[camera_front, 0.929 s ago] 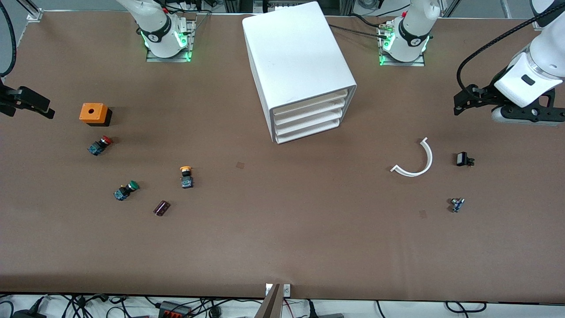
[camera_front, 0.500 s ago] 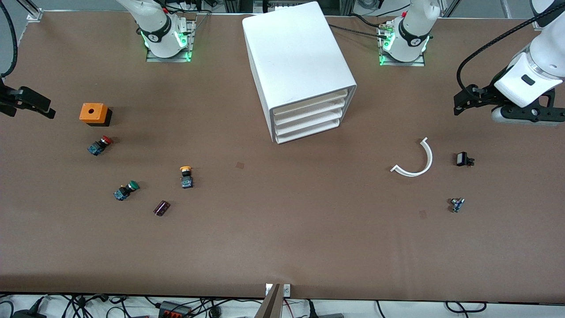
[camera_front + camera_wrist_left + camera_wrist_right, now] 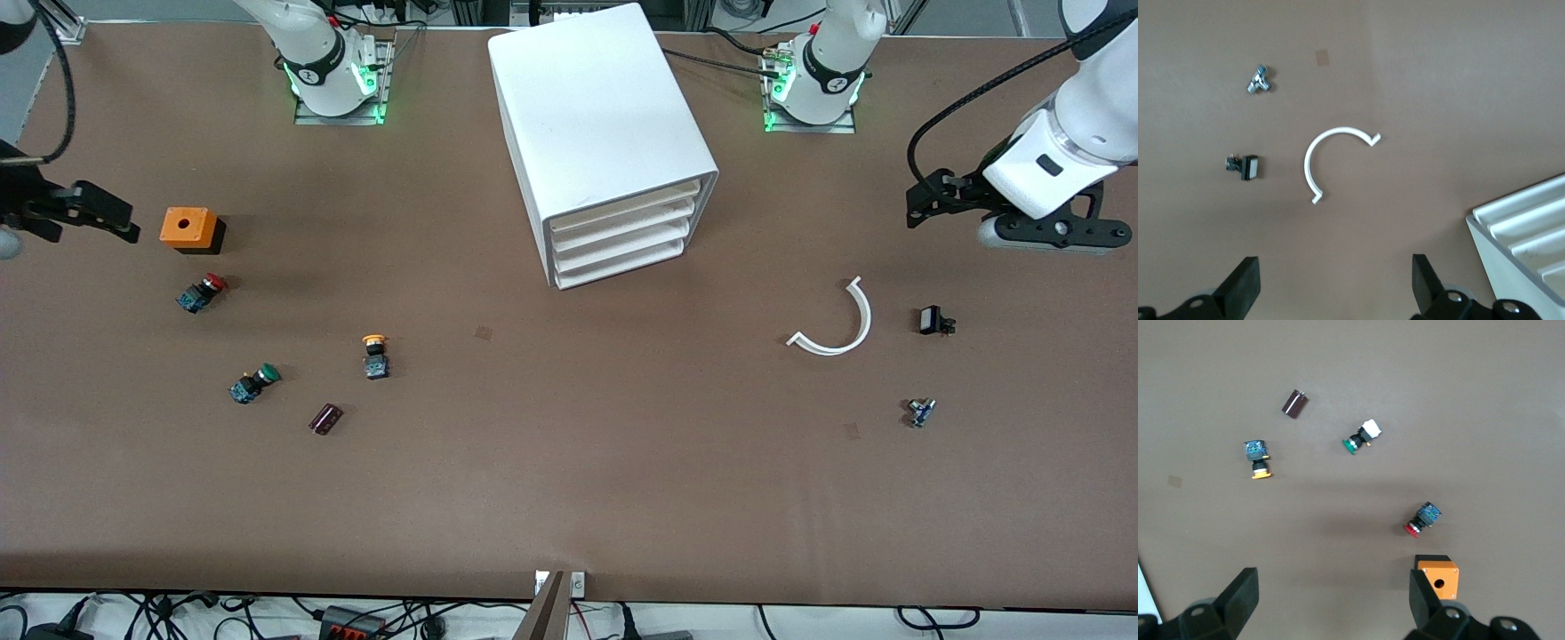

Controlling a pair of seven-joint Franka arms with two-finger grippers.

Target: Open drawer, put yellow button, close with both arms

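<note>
The task is at its first step: all four drawers of the white cabinet (image 3: 605, 142) sit flush, and the top drawer (image 3: 622, 203) has not been pulled out. The left claw (image 3: 925, 200) hangs over bare worktop (image 3: 569, 480) toward the left arm's end, with its fingers (image 3: 1241, 287) spread wide apart and nothing between them. The right claw (image 3: 98, 213) hangs over the worktop toward the right arm's end, just beside the orange box (image 3: 187, 228), likewise spread wide and empty. The yellow button (image 3: 375, 355) lies on the worktop, nearer to the front camera than the cabinet and toward the right arm's end, between the green button (image 3: 253, 382) and the cabinet, with a small dark cylinder (image 3: 324, 418) near it. The red button (image 3: 201, 292) lies just beside the orange box. A white curved strip (image 3: 836, 324) and two small parts lie toward the left arm's end, well apart from the task items. In judgement, the next move requires one claw to travel to the cabinet front and engage the edge of the top drawer; the drawer fronts are shallow and closely stacked, so the fingers must be set on the uppermost edge only. The right claw is better placed for the subsequent pick of the yellow button.
</note>
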